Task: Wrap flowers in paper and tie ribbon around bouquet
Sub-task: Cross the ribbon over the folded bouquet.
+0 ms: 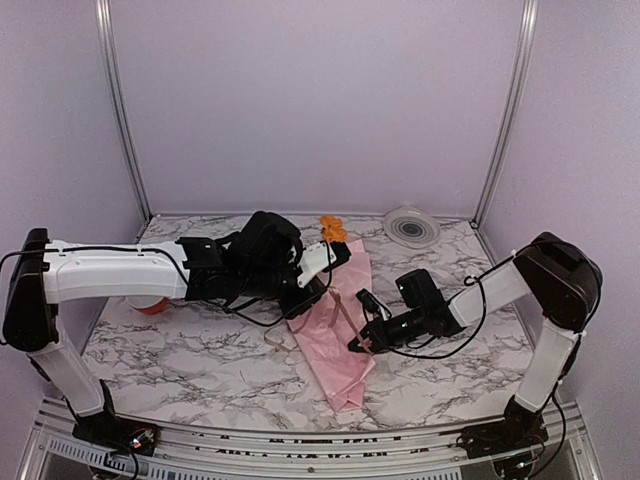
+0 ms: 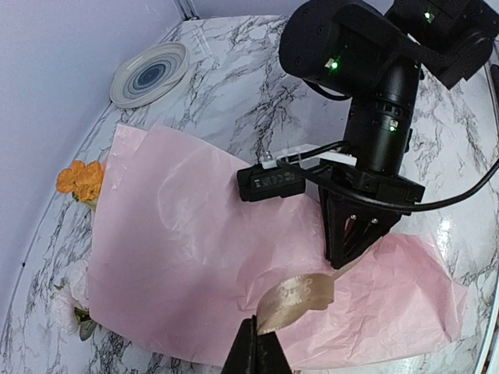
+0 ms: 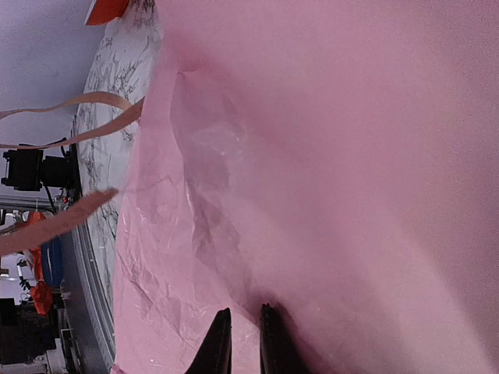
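Observation:
The bouquet [image 1: 340, 340] lies as a pink paper [image 2: 179, 234] cone across the table's middle. The flowers show at its wide end: an orange bloom [image 2: 80, 179] and a pale rose [image 2: 72, 290]. My left gripper [image 2: 261, 343] is shut on a curled end of the tan ribbon [image 2: 296, 300], well above the paper. My right gripper [image 2: 345, 257] points down onto the paper beside that curl. In the right wrist view its fingertips [image 3: 221, 343] stand a narrow gap apart and press into the sheet. Whether a fold is pinched between them does not show. More ribbon [image 3: 86, 101] trails off to the left.
A round white-grey disc [image 1: 411, 226] sits at the back right near the wall. An orange-rimmed roll [image 1: 150, 305] peeks out under my left forearm. Lilac walls with metal posts close in the back and sides. The two grippers are close together over the bouquet.

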Motion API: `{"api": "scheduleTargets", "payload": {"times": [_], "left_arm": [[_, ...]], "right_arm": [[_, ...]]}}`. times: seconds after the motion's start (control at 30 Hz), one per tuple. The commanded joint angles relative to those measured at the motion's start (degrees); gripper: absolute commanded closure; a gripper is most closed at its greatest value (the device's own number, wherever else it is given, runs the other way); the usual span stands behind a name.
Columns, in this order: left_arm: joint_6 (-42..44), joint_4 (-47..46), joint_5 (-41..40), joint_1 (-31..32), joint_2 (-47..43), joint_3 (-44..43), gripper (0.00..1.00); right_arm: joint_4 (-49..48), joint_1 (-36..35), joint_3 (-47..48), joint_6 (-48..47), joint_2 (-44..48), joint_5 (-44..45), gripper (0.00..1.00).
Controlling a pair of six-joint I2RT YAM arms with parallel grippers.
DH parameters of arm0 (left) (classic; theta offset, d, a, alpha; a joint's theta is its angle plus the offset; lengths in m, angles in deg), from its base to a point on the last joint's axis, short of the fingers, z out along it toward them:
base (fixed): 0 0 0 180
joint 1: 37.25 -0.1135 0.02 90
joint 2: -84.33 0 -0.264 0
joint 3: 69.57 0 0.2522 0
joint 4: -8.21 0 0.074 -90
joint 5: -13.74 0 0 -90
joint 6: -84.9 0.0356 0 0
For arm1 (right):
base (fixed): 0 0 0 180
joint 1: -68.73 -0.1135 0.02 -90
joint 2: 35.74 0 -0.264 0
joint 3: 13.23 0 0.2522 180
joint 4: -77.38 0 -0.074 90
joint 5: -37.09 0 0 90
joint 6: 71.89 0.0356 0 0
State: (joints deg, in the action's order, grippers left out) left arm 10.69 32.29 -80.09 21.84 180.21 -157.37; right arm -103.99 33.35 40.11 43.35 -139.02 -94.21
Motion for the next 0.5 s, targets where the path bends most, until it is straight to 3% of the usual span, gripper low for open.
{"api": "scheduleTargets", "payload": {"times": [0.0, 0.47], "left_arm": [[3.59, -3.93, 2.50, 0.53, 0.12, 7.30, 1.00], [1.13, -5.35, 7.14, 6.02, 2.83, 16.25, 1.00]], "right_arm": [[3.01, 0.29, 0.68, 0.08, -0.32, 2.21, 0.86], [4.56, -0.06, 1.35, -0.89, 0.51, 2.46, 0.86]]}}
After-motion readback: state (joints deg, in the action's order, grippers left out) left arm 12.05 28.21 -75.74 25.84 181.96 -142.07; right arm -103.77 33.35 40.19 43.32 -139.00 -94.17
